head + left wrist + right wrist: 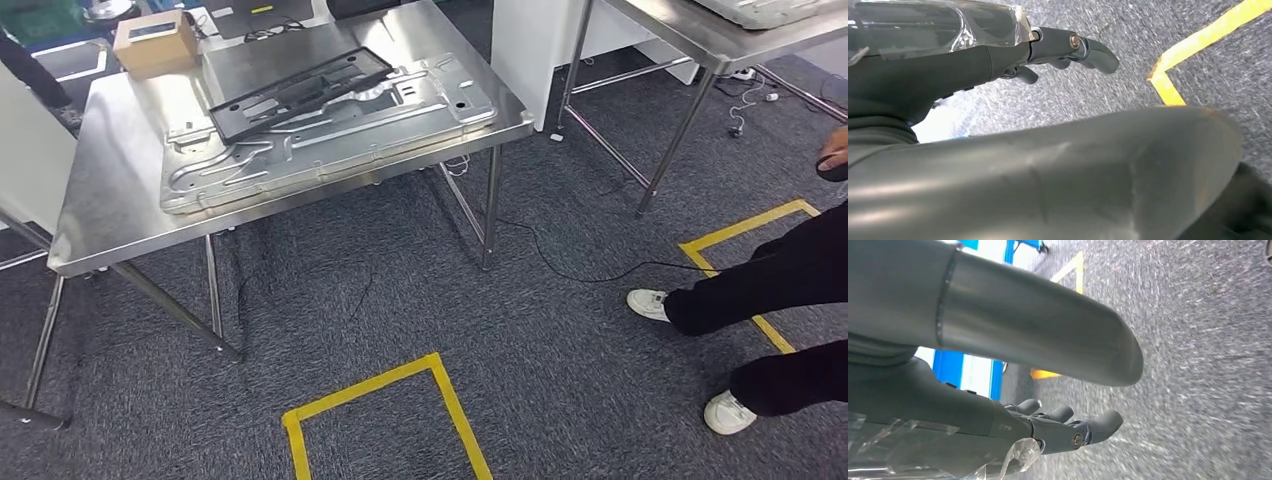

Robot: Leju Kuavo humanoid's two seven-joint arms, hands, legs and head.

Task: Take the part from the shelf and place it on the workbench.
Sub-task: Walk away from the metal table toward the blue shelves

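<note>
A steel workbench (105,205) stands ahead on the left. A large embossed sheet-metal panel (330,135) lies flat on it, and a black rectangular frame part (300,92) lies on top of that panel. In the left wrist view my left hand (998,60) hangs over the grey carpet, its fingers (1088,50) stretched out and its thumb apart, holding nothing. My right hand (1023,425) hangs the same way in the right wrist view, with straight fingers (1098,425) and nothing in it.
A cardboard box (155,42) sits at the workbench's far left corner. A second steel table (720,40) stands at the right. A person's legs (780,290) are at the right edge. Yellow tape squares (385,410) and a black cable (580,272) mark the carpet.
</note>
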